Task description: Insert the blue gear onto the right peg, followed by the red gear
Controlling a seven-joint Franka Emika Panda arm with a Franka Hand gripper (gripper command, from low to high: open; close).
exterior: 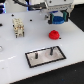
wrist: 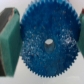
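Filling the wrist view, the blue gear (wrist: 48, 45) sat clamped in the claw (wrist: 46, 46), lifted off the table (exterior: 15, 55), likely for carrying to the right peg (exterior: 52, 51).

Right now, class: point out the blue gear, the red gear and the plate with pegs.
blue gear (wrist: 47, 45): wrist view, toothed face beside the hub.
red gear (exterior: 53, 34): exterior view, top.
plate (exterior: 45, 63): exterior view, near rim.

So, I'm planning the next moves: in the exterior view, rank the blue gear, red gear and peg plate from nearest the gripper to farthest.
1. blue gear, held between the jaws of the gripper, upper right.
2. red gear, on the table just below.
3. peg plate, lower centre.
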